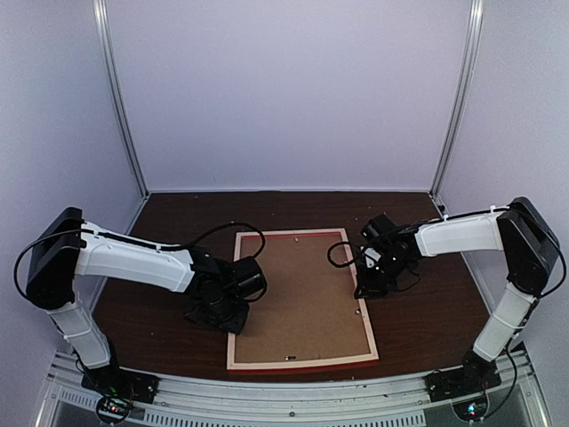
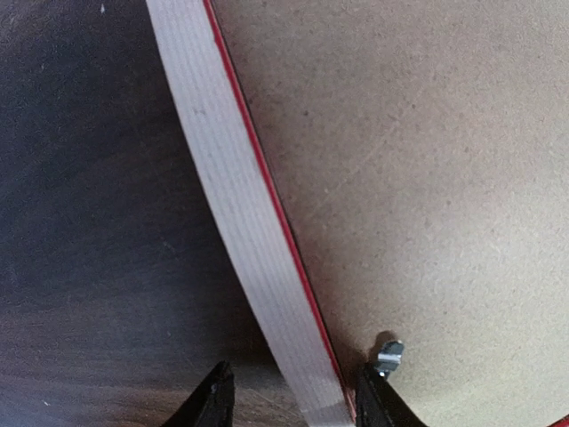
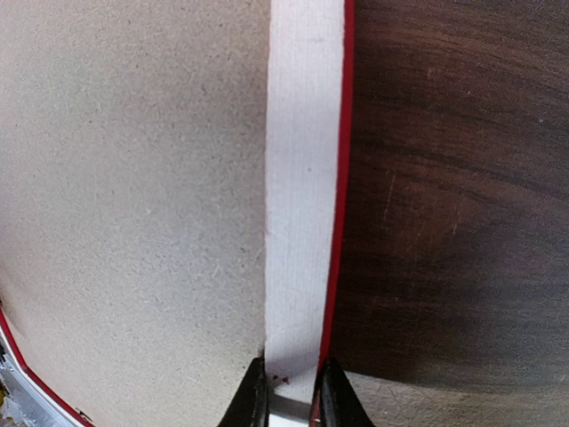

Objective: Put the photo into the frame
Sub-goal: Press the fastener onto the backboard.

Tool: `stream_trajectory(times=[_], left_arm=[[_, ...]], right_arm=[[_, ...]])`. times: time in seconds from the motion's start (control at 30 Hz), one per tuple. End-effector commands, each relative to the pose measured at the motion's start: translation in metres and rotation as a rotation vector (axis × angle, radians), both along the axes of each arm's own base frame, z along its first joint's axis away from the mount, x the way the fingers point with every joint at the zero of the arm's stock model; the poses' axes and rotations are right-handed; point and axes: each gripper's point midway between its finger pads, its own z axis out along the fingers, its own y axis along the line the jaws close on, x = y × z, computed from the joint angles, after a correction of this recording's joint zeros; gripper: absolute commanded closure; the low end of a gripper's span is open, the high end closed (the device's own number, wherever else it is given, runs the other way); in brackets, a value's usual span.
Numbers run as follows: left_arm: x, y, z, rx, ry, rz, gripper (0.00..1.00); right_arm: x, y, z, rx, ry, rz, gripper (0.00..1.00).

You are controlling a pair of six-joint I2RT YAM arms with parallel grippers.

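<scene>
Arms reach over the table (image 1: 427, 320) from both near corners. Between them the frame (image 1: 302, 361) lies flat on the dark wood, face down. Its pale back side is up, and only a thin red line shows along the outer edge.

On the left, the left arm (image 1: 133, 258) bends down to the left rail of the frame, in its lower half. The left gripper (image 2: 296, 407) stands across this rail with the jaws about half apart. The inner finger (image 2: 378, 405) is over the board side, just beside a thin red line that runs along the rail. The outer finger (image 2: 216, 402) is over the bare table, with a clear gap between it and the pale wood. The rail is therefore between the fingers, but they do not squeeze it. A small metal tab (image 2: 388, 354) sits on the board just beside the inner finger.

In the middle, the brown backing board (image 1: 298, 294) fills the opening of the frame.

On the right, the right gripper (image 3: 289, 402) is closed almost fully on the right rail. One fingertip (image 3: 253, 405) presses the board side and the other presses the red outer edge, so it grips the frame firmly. The right arm (image 1: 458, 236) stretches to it from the right corner.
</scene>
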Motion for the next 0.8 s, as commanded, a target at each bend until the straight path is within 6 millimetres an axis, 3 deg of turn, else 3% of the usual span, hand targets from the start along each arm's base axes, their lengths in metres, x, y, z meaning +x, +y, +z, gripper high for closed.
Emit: stream_trajectory(times=[0.0, 0.37, 0.77], left_arm=[[0.013, 0.003, -0.008, 0.035, -0.034, 0.005, 0.53], [0.01, -0.024, -0.012, -0.062, 0.011, -0.073, 0.47], [-0.014, -0.011, -0.018, -0.065, 0.064, -0.082, 0.49]], right_arm=[[-0.001, -0.017, -0.028, -0.063, 0.028, -0.036, 0.95], [-0.003, -0.018, -0.03, -0.064, 0.033, -0.039, 0.95], [-0.002, -0.017, -0.03, -0.061, 0.034, -0.036, 0.95]])
